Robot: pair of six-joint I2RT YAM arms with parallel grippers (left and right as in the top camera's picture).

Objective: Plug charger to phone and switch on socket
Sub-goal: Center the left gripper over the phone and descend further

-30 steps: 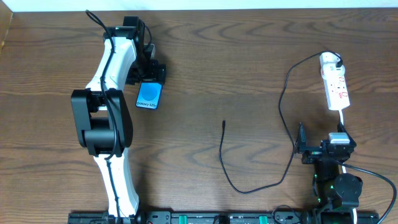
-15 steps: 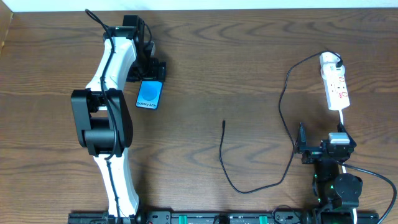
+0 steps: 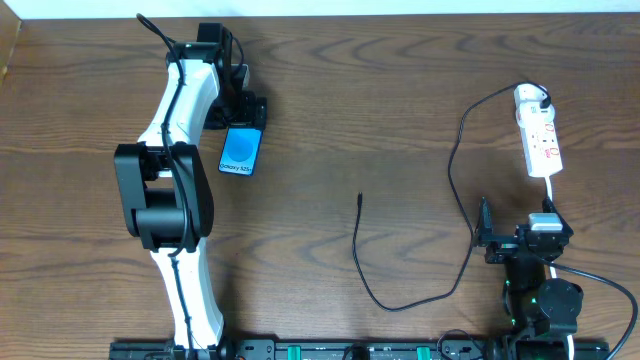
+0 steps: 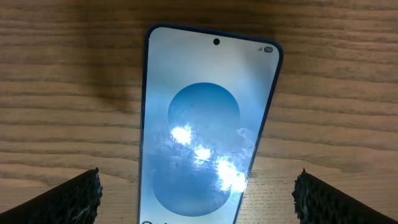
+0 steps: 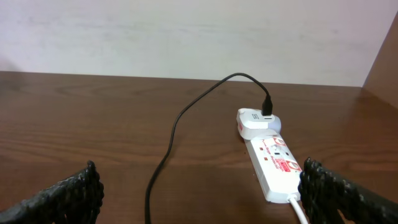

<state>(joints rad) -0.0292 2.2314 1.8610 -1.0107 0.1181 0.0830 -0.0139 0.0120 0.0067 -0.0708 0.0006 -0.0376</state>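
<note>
The phone (image 4: 205,124) lies flat on the table (image 3: 400,100), screen up. The left gripper (image 4: 205,200) hangs over it, fingers spread wide to either side and touching nothing. The risk there is a poor grip: the phone is slim and glossy, so closing fingers may ride over its edges or push it askew instead of pinning it.

The charger (image 3: 358,255) curls across mid-table, with its tip (image 3: 360,197) well apart from both the phone and the arms. Thin cable may roll or twist in a pinch, and a turned tip would probably jam at the port. I cannot tell from here which end of the phone holds the port.

The far end of the charger runs to the adapter (image 5: 255,121) on the socket (image 5: 273,165). A long pull toward the phone could drag the socket out of place, or loosen that plug. The right gripper (image 5: 202,199) faces the socket, spread and empty. The switch looks small, so an off-centre press would likely shove the socket along rather than flip the switch.
</note>
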